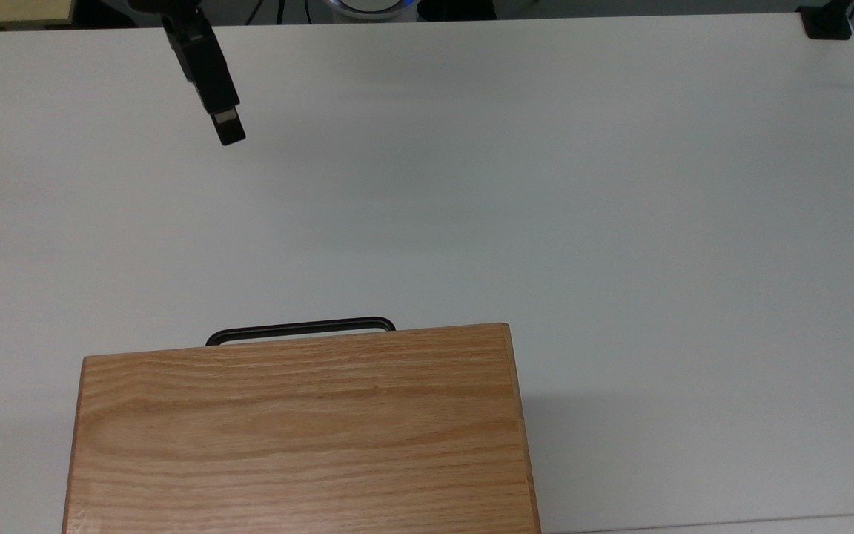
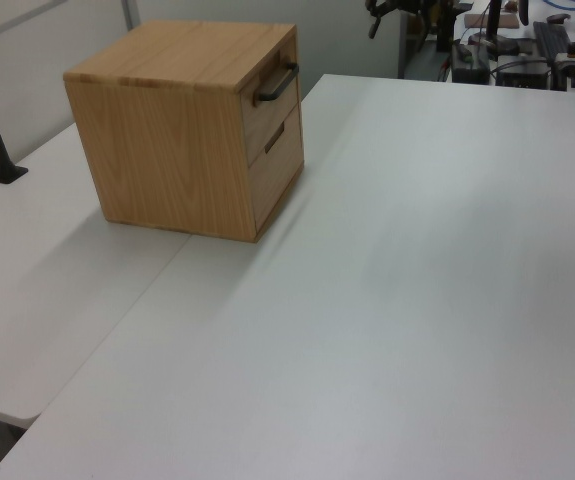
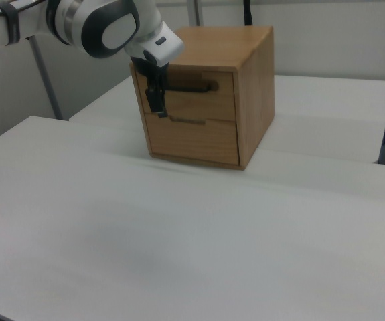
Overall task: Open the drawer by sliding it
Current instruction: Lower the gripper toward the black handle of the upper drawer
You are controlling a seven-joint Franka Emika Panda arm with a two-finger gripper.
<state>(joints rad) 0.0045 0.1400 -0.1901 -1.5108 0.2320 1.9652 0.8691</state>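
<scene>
text: none is showing legibly | labels: none | brands: none | numbers: none | signs: none | surfaces: nothing readable is appearing in any view

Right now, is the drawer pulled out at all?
No, in the left view the drawer sits flush in the wooden cabinet.
</scene>
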